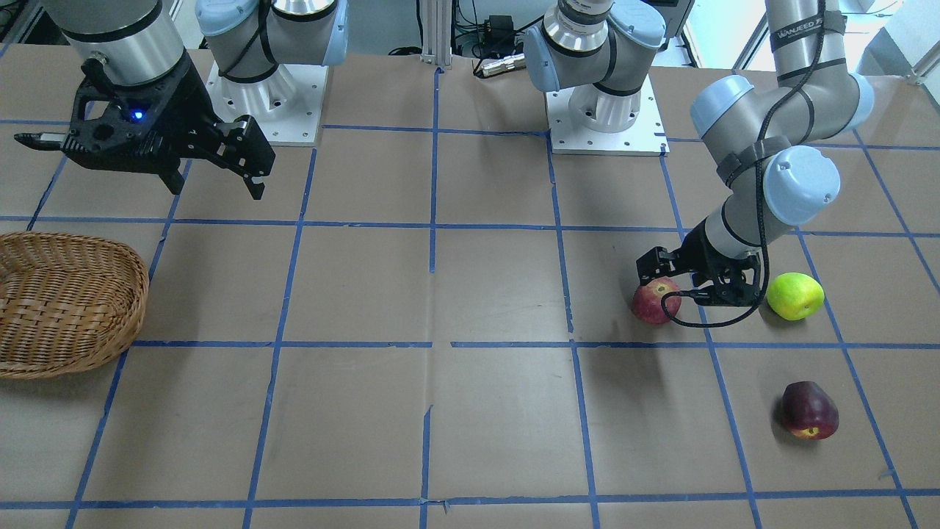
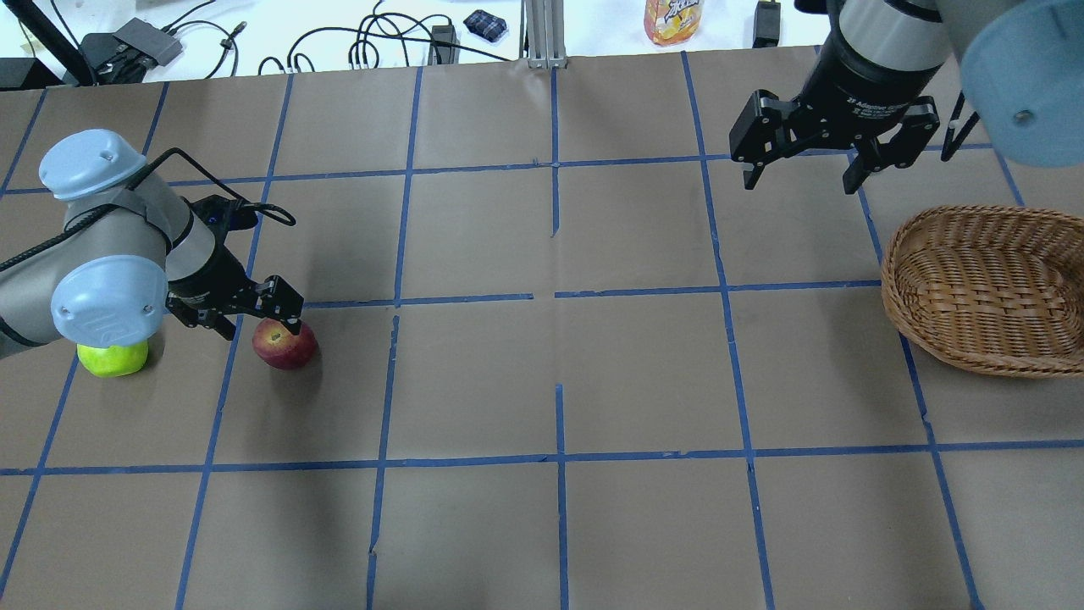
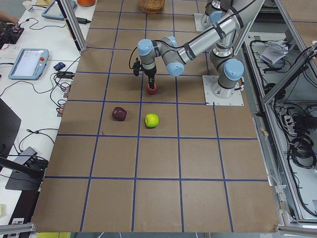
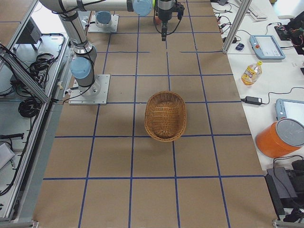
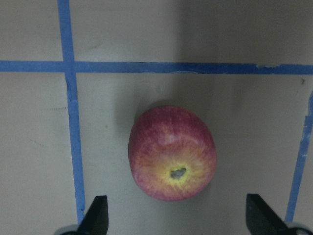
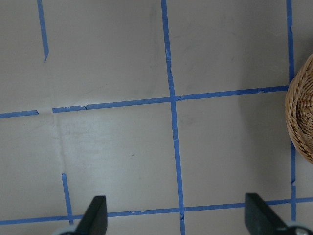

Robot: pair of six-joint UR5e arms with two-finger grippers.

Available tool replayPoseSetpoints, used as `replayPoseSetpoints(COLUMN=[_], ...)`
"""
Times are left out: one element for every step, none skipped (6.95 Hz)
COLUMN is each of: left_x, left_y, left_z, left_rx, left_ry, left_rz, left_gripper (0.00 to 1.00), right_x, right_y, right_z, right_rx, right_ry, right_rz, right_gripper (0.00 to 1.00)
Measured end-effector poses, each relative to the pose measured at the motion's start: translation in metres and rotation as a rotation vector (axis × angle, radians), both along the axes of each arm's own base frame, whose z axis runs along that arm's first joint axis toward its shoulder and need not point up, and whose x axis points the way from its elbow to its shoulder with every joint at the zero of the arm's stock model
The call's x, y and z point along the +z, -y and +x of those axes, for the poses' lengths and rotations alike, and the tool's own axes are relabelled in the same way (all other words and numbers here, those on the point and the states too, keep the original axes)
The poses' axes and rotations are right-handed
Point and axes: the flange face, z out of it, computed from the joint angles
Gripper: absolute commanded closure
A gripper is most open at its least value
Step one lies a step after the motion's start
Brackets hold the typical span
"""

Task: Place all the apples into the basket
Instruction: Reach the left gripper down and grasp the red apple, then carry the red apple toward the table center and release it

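The red apple (image 1: 653, 301) (image 2: 285, 345) lies on the table; in the left wrist view it (image 5: 171, 152) sits just ahead of and between the spread fingertips. My left gripper (image 2: 258, 326) (image 1: 687, 288) is open, low over it, holding nothing. The lime green apple (image 1: 794, 295) (image 2: 110, 360) lies beside the left wrist. The maroon apple (image 1: 808, 410) (image 3: 119, 113) lies farther out and is hidden in the overhead view. The empty wicker basket (image 1: 139, 279) (image 2: 889, 280) (image 4: 165, 93) stands on the robot's right. My right gripper (image 2: 800, 182) (image 1: 217, 185) is open and empty, raised beside the basket.
Blue tape lines grid the brown table. The two arm bases (image 1: 268, 95) (image 1: 602, 110) are bolted at the robot's edge. A drink bottle (image 2: 673, 19) and cables lie on the bench beyond the far edge. The basket's rim (image 6: 303, 112) shows in the right wrist view.
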Motion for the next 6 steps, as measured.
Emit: replayPoseSetpoints(left_x=[-0.008,-0.015,-0.026,-0.041,-0.051,-0.054], left_y=[0.002,0.003,-0.001,-0.007,-0.011,-0.01], left_z=[0.0,0.001,-0.001,-0.003,-0.004,-0.004], left_rx=[-0.017,-0.026,-0.025,-0.024,-0.025,-0.028], left_ry=[0.0,0.004,-0.001,-0.003,0.004,0.013], left_rz=[-0.015,-0.03,-0.025,-0.026,-0.04,-0.054], left_gripper=[0.0,0.03,0.16,0.27,0.49,0.58], right_x=[0.0,0.0,0.0,0.001,0.001,0.001], right_y=[0.0,0.0,0.0,0.0,0.0,0.0], right_z=[0.0,0.0,0.0,0.0,0.0,0.0], right_rx=[0.0,0.0,0.0,0.0,0.0,0.0], right_ry=[0.0,0.0,0.0,0.0,0.0,0.0], right_rz=[0.0,0.0,-0.001,-0.001,-0.001,-0.001], right_gripper=[0.0,0.0,0.0,0.0,0.0,0.0])
